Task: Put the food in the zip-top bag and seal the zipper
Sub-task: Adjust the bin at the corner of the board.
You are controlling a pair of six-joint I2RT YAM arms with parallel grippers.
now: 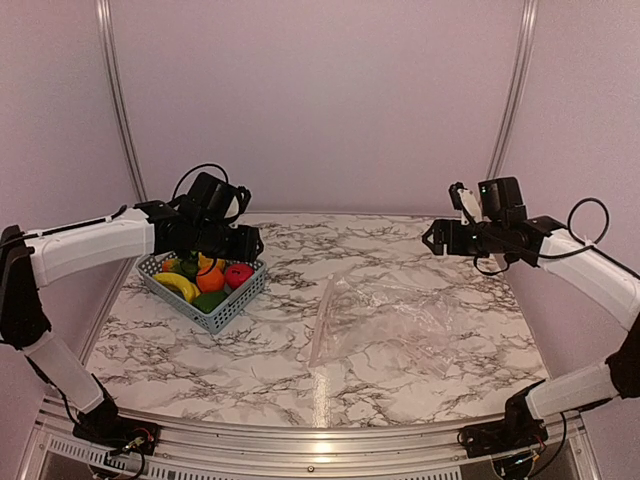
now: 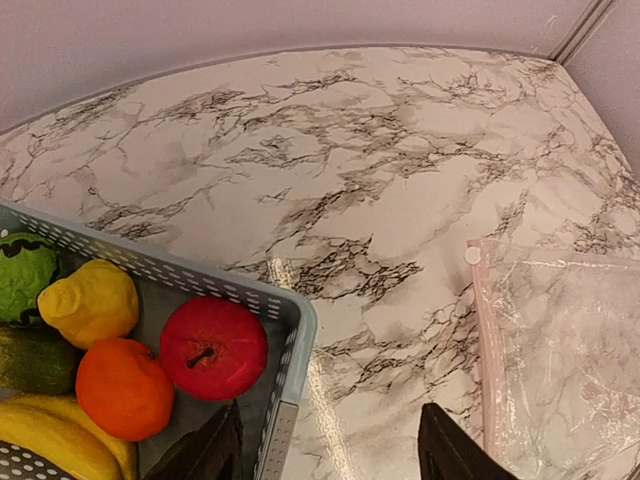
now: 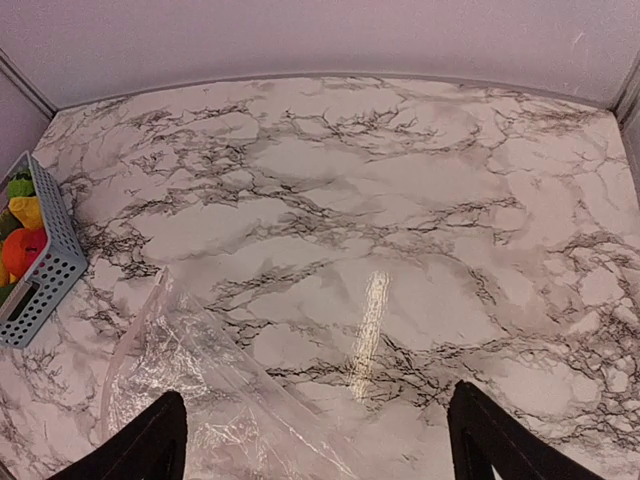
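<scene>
Clear crinkly zip-top bag [image 1: 400, 325], lying flat, whitish zipper [image 1: 322, 322]

Food [image 2: 213, 348] in basket [image 2: 200, 279], bag [image 2: 570, 350] nearby

At left of table [image 1: 200, 352], basket [image 1: 236, 305] holding food [image 1: 210, 278], zip-top bag [image 1: 400, 335] flat right of basket, zipper [image 1: 322, 322] facing basket

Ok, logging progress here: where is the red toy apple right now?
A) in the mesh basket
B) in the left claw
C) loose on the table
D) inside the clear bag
A: the red apple sits in the mesh basket beside the orange piece.
</scene>
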